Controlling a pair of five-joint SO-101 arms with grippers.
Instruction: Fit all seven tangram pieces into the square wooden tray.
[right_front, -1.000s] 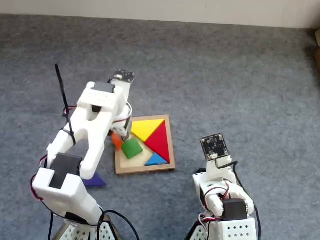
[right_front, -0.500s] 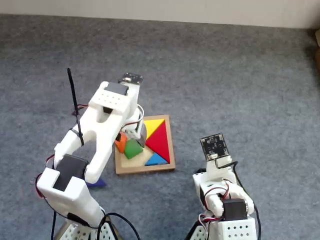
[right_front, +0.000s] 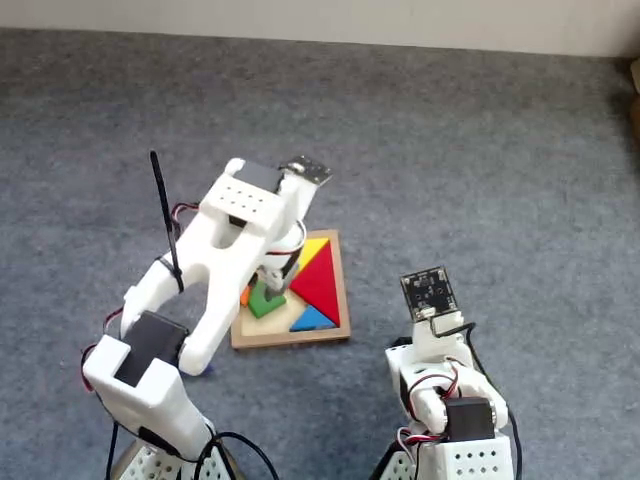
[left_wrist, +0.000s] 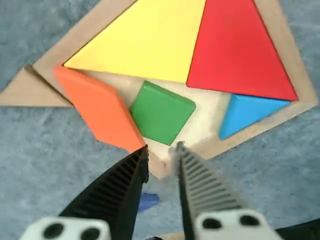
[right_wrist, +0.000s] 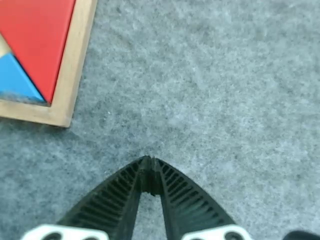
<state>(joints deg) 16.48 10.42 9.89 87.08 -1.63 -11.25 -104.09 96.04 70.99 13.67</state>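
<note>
left wrist view: left jaws slightly apart, empty, beside orange piece (left_wrist: 102, 112) lying across tray (left_wrist: 297, 75) rim; looks light, stiff, slick, so pinch its long edges. right jaws together.

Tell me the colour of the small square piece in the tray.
Green; the square piece shows best in the left wrist view, beside the orange piece.

No readable text, numbers or logos anywhere. Tangram pieces (left_wrist: 235, 45) are plain colour, tray (left_wrist: 291, 65) is bare wood. Circuit board (right_front: 428, 290) on the right arm (right_front: 455, 440): any print is too small to make out.
</note>
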